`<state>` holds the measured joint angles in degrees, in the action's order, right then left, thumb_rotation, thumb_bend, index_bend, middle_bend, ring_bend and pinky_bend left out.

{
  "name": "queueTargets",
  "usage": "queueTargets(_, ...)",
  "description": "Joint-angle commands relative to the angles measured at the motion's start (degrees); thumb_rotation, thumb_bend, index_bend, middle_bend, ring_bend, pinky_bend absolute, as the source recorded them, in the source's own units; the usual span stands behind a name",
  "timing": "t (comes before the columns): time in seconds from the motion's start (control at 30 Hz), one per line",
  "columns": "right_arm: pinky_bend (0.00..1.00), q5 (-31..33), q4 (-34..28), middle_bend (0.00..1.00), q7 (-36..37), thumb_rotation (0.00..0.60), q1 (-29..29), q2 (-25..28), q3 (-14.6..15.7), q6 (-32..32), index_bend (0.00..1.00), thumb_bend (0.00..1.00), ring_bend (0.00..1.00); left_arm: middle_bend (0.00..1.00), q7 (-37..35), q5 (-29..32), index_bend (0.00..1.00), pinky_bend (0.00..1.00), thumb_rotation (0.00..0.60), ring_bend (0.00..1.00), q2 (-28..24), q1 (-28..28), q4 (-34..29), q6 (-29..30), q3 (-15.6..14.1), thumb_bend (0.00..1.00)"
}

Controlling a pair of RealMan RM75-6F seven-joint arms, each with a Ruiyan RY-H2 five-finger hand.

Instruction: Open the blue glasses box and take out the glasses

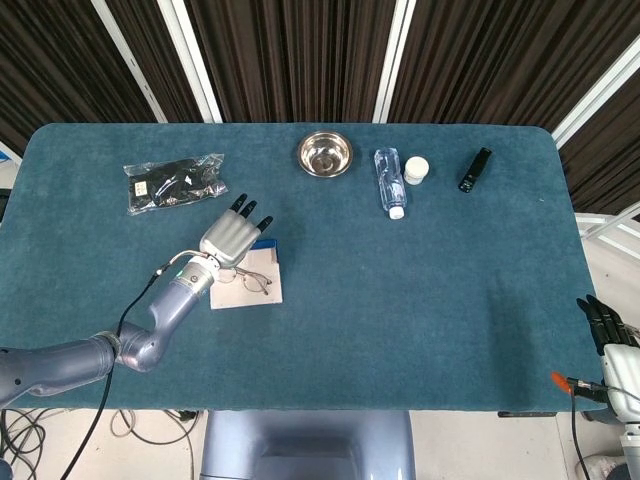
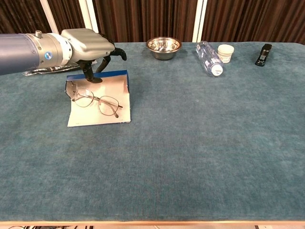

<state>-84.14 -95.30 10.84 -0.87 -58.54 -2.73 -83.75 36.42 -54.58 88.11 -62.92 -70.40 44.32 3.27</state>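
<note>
Dark striped curtains hang behind your teal table [image 1: 400, 300]. Your left hand [image 2: 88, 45] hovers palm down over the back of the blue glasses box [image 2: 97, 98], fingers apart and curled down, grasping nothing. The box lies flat open beneath it, and the glasses [image 2: 97, 101] rest on its pale lining just in front of your fingertips. Far to its right, your right hand [image 1: 612, 335] hangs at the table's edge, released, fingers straight.
</note>
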Motion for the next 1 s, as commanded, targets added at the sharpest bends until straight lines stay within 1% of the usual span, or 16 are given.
queueTargets(0.03, 0.2, 0.07, -0.04, 0.0, 0.11, 0.6, 0.0, 0.03, -0.02, 0.05, 0.0, 0.2, 0.0, 0.55, -0.89, -1.78, 0.14, 0.07, 0.6, 0.07, 1.14, -0.25, 1.96, -0.37, 0.01, 0.33)
queueTargets(0.43, 0.2, 0.05, -0.07, 0.0, 0.33, 0.6, -0.04, 0.09, -0.01, 0.17, 0.0, 0.2, 0.0, 0.56, -3.03, -4.51, 0.14, 0.07, 0.6, 0.09, 1.89, 0.33, 5.16, -1.49, -0.29, 0.33)
queueTargets(0.67, 0.2, 0.08, -0.17, 0.0, 0.28, 0.6, -0.02, 0.1, -0.03, 0.14, 0.0, 0.2, 0.0, 0.56, -4.19, -5.51, 0.14, 0.07, 0.6, 0.09, 2.74, 0.38, 7.32, -1.06, 0.83, 0.33)
queueTargets(0.77, 0.2, 0.1, -0.17, 0.0, 0.32, 0.6, -0.02, 0.11, -0.02, 0.17, 0.0, 0.2, 0.0, 0.56, -4.69, -5.79, 0.14, 0.07, 0.6, 0.09, 2.9, 0.31, 7.45, -0.9, 1.41, 0.33)
queueTargets(1.0, 0.2, 0.05, -0.14, 0.0, 0.44, 0.6, -0.03, 0.18, 0.0, 0.2, 0.0, 0.2, 0.0, 0.54, -4.42, -6.22, 0.14, 0.07, 0.6, 0.09, 2.88, 0.23, 7.48, -1.24, 1.7, 0.32)
